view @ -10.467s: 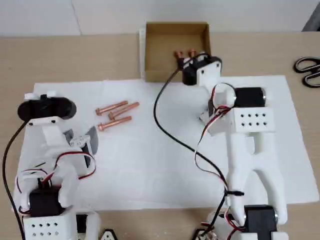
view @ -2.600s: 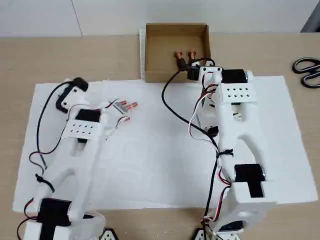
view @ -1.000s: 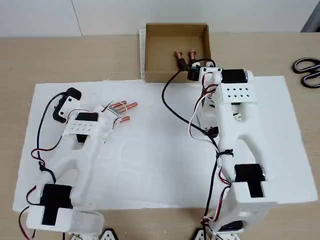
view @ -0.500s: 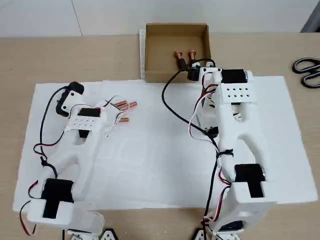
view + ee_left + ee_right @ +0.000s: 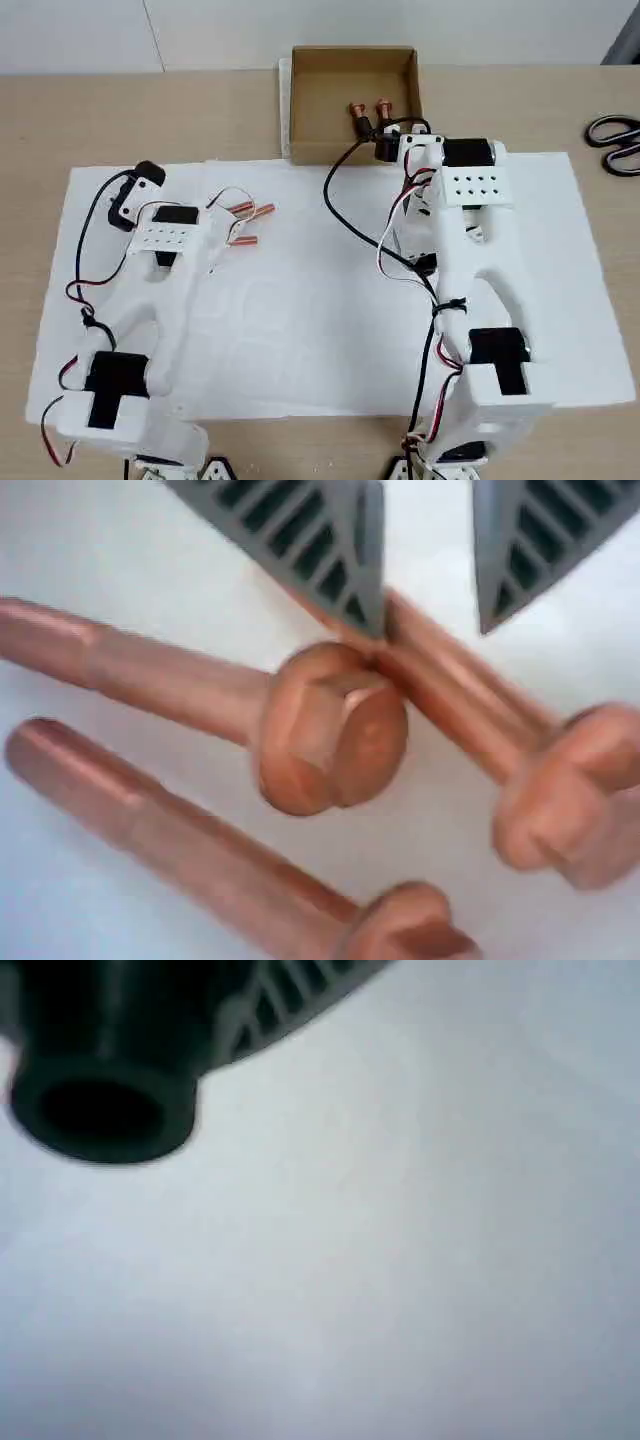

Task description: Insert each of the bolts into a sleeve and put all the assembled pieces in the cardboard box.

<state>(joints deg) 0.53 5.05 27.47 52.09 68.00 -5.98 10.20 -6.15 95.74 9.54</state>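
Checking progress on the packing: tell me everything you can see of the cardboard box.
The cardboard box is brown, open-topped, roughly square and low-walled. It sits upright on the wooden table at the white sheet's far edge. Two copper-headed pieces rest inside, near its right front corner; the rest of its floor is bare.

High overhead; wrists close, downward; left shares bolts (image 5: 335, 742)

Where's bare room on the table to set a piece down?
Middle of the white sheet, between the left arm and right arm, is bare. So is the table left of the box. Crowded: the bolts at the left tool.
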